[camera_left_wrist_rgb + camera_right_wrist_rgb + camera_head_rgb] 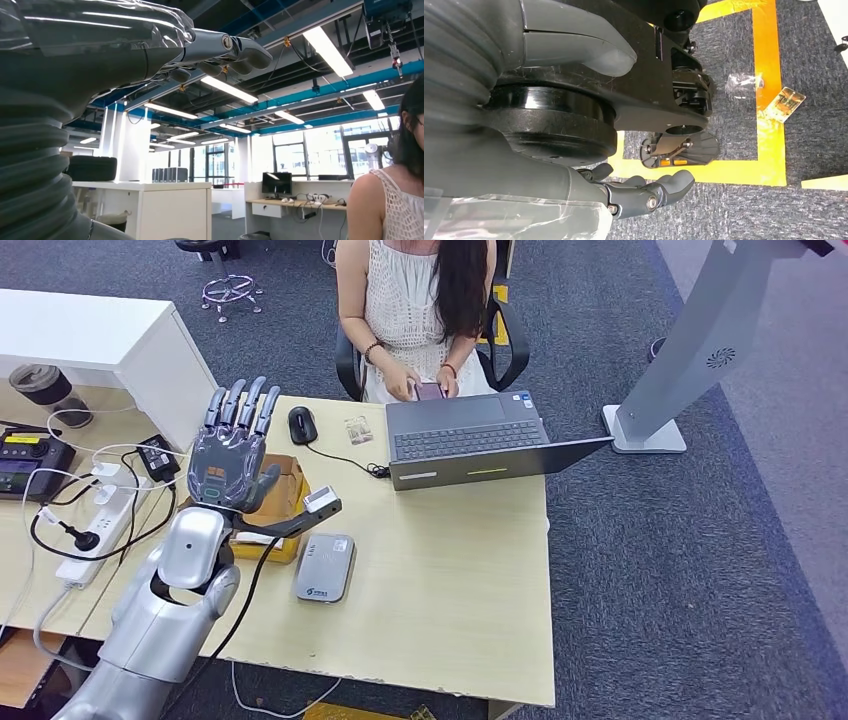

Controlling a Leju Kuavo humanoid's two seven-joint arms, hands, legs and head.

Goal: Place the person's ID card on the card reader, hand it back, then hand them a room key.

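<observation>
1. I see the card reader (pixel 325 567), a grey rounded pad, lying flat on the worktop (pixel 450 570) near the front edge, just beside a brown cardboard box (pixel 285 502).
2. The person (pixel 420 300) sits at the far side behind an open laptop (pixel 470 445), holding a small dark card-like item (pixel 430 391) in both hands (I cannot tell whether it is the ID card).
3. My left hand (pixel 233 455) is raised above the box, palm toward the person and forearm upright; its fingers (pixel 240 405) are straight, close side by side, holding nothing.
4. My right hand (pixel 644 195) hangs down over the dark carpet (pixel 734 210) with its yellow tape; its fingers are nearly straight and hold nothing.
5. A black mouse (pixel 302 424) lies left of the laptop, and a white power strip (pixel 100 525) with cables sits on the neighbouring surface.
</observation>
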